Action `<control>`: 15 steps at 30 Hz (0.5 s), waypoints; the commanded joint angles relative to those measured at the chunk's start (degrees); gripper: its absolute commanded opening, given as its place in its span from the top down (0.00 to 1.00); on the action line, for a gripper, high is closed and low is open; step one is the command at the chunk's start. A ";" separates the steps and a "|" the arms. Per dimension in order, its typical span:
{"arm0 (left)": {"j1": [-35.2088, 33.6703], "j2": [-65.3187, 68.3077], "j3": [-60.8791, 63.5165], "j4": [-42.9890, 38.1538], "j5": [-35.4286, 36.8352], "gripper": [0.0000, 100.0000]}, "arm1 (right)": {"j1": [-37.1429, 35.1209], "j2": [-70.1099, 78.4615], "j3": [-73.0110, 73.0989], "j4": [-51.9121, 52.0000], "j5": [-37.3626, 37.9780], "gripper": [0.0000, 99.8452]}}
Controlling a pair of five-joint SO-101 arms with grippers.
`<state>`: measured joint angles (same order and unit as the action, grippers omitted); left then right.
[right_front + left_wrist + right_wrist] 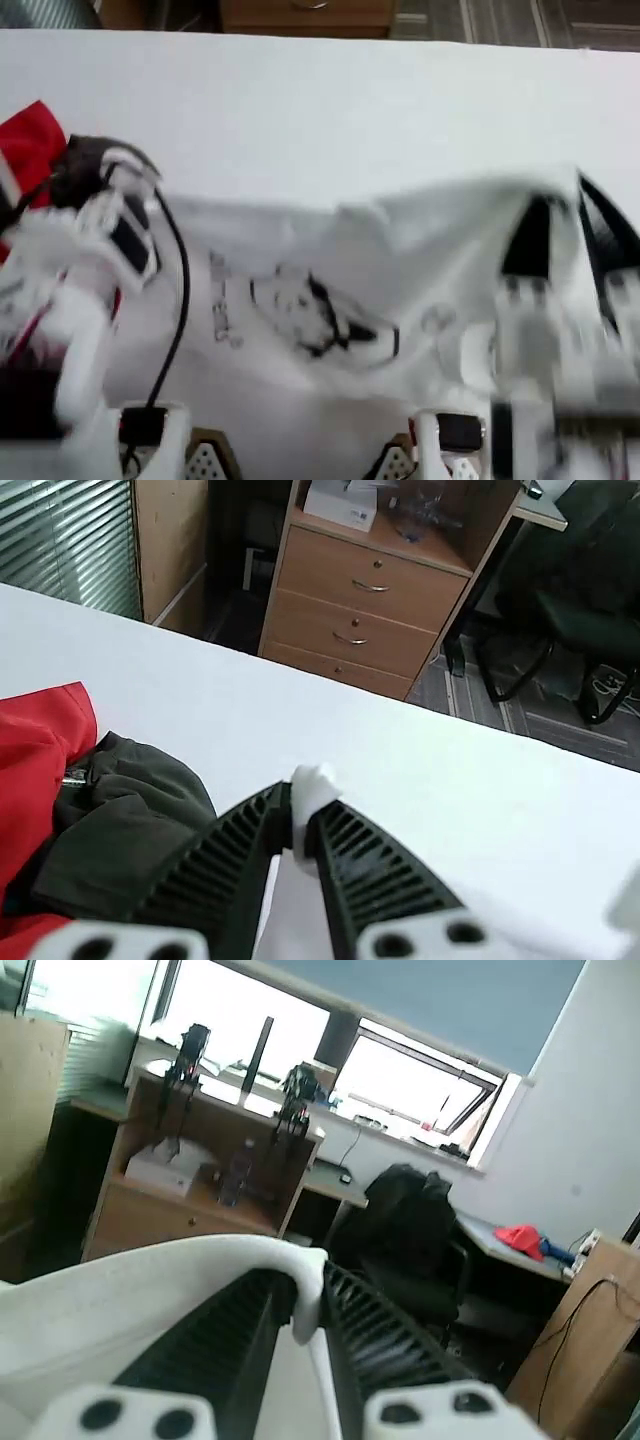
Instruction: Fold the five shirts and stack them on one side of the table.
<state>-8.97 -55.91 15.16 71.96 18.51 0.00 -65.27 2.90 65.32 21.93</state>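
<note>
White desk (320, 90) holds a red shirt (28, 140) and a dark garment (130, 820) at its left edge, then the left gripper (300, 805) pinches one corner of the white printed shirt (330, 290), stretched across the middle to the right gripper (298, 1305), clamped on its other edge.

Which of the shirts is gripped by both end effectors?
The white shirt with a black print, pinched by left end effector and right end effector; the red shirt and dark garment lie bunched aside.
</note>
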 commanded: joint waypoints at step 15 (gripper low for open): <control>-0.18 41.41 -14.29 -22.77 0.26 0.97 | 0.31 40.66 5.80 -31.69 0.00 0.98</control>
<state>-8.88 -19.08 8.66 50.77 18.51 0.00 -29.58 13.54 36.22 21.93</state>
